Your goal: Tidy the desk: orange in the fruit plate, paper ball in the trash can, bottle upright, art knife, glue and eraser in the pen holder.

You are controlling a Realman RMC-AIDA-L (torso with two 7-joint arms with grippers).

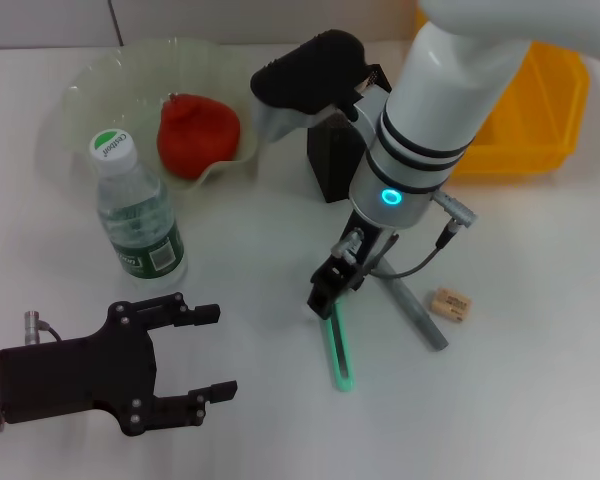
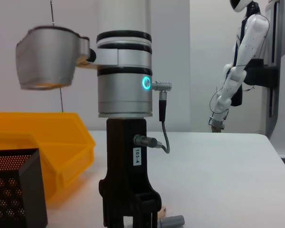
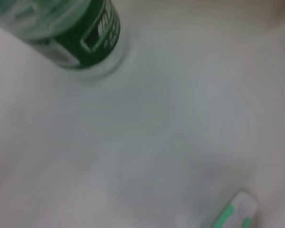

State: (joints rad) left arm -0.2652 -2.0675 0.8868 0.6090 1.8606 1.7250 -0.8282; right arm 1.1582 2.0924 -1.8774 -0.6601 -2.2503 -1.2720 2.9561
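The green art knife (image 1: 339, 356) lies flat on the white desk, and its end also shows in the right wrist view (image 3: 235, 212). My right gripper (image 1: 327, 292) points down just over the knife's far end. The grey glue stick (image 1: 418, 314) and the beige eraser (image 1: 450, 305) lie to the right of the knife. The black pen holder (image 1: 332, 162) stands behind the right arm. The bottle (image 1: 137, 207) stands upright with its cap on. In the clear fruit plate (image 1: 80, 90) sits the orange (image 1: 198, 135). My left gripper (image 1: 212, 352) hovers open at the front left. The paper ball is out of view.
A yellow bin (image 1: 532, 112) stands at the back right, beside the pen holder (image 2: 14, 190). The left wrist view shows the right gripper (image 2: 130, 211) from the side, with the yellow bin (image 2: 42, 137) behind it and the glue stick (image 2: 171, 221) by its base.
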